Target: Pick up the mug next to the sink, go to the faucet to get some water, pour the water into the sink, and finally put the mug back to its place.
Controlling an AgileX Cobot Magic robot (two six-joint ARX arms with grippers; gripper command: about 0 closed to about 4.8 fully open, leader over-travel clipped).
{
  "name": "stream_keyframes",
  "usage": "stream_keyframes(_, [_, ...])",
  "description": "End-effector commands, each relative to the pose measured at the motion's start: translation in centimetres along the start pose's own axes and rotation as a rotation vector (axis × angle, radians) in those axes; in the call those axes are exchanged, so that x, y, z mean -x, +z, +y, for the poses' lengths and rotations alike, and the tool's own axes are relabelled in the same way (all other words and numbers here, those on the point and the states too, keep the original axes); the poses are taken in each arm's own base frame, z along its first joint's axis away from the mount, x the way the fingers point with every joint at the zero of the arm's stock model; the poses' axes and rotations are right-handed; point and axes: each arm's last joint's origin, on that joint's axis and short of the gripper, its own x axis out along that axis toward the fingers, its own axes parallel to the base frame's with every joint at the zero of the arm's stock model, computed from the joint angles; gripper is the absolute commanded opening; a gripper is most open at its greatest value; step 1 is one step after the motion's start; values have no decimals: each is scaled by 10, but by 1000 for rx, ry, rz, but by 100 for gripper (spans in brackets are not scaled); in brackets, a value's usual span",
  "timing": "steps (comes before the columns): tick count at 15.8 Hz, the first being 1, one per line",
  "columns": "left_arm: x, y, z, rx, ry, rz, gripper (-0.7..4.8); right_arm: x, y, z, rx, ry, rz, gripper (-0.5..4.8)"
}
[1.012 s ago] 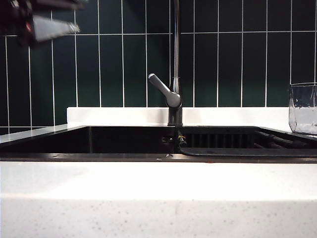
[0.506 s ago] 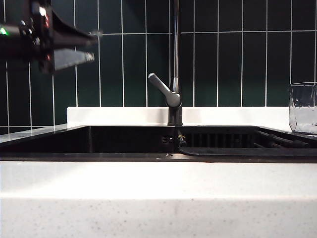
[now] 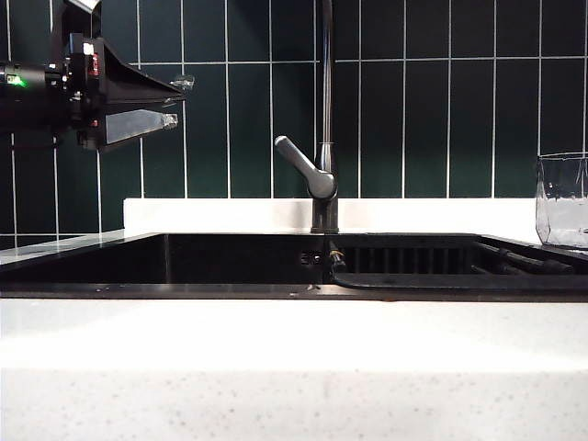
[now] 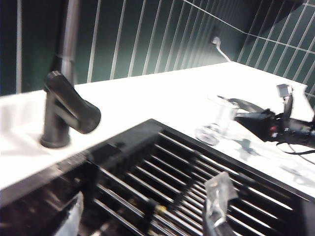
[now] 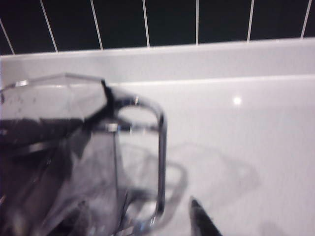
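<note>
The mug [image 3: 562,197], clear faceted glass, stands on the white counter at the far right beside the sink [image 3: 165,262]. The faucet [image 3: 325,110] rises behind the sink's middle, its lever angled to the left. My left gripper [image 3: 173,101] hovers open and empty, high at the left over the basin. In the left wrist view it [image 4: 145,216] hangs above the ribbed rack, with the faucet [image 4: 59,113] and the mug [image 4: 216,120] beyond. My right gripper [image 5: 146,221] is open right at the mug [image 5: 74,157]; one fingertip [image 5: 202,219] stands clear of the handle. The right gripper [image 4: 256,120] is beside the mug.
A green tiled wall [image 3: 432,110] backs the counter. The white speckled counter [image 3: 294,367] runs along the front. A ribbed dark rack [image 3: 413,257] fills the sink's right part. A wall socket with a cable [image 4: 219,44] sits far along the counter.
My left gripper has come down and to the right into the exterior view, still open. The mug and faucet have not moved.
</note>
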Motion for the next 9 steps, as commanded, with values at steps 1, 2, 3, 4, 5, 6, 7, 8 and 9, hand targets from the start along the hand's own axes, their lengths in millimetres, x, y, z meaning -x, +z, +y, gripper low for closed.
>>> stream_keyframes(1, [-4, 17, 3, -60, -8, -32, 317, -16, 8, -6, 32, 7, -39, 261])
stream_keyframes(2, [-6, 23, 5, -60, -22, -27, 317, -20, 10, -7, 34, 9, -44, 261])
stream_keyframes(3, [-9, 28, 7, -57, -27, -21, 317, -24, 10, -9, 35, 8, -46, 261])
stream_keyframes(4, [-11, 33, 10, -72, -25, -11, 317, -29, 11, -11, 36, 9, -47, 261])
stream_keyframes(5, [-12, 37, 11, -83, -24, -8, 317, -32, 10, -12, 35, 11, -47, 261])
stream_keyframes(6, [-13, 39, 12, -91, -24, -8, 317, -37, 9, -14, 34, 12, -42, 260])
stream_keyframes(7, [-13, 40, 12, -93, -24, -9, 317, -41, 7, -16, 31, 11, -37, 260])
stream_keyframes(8, [-13, 39, 12, -89, -24, -6, 317, -44, 5, -18, 29, 12, -31, 260])
stream_keyframes(9, [-13, 39, 12, -90, -22, -1, 317, -48, 1, -19, 25, 15, -21, 260])
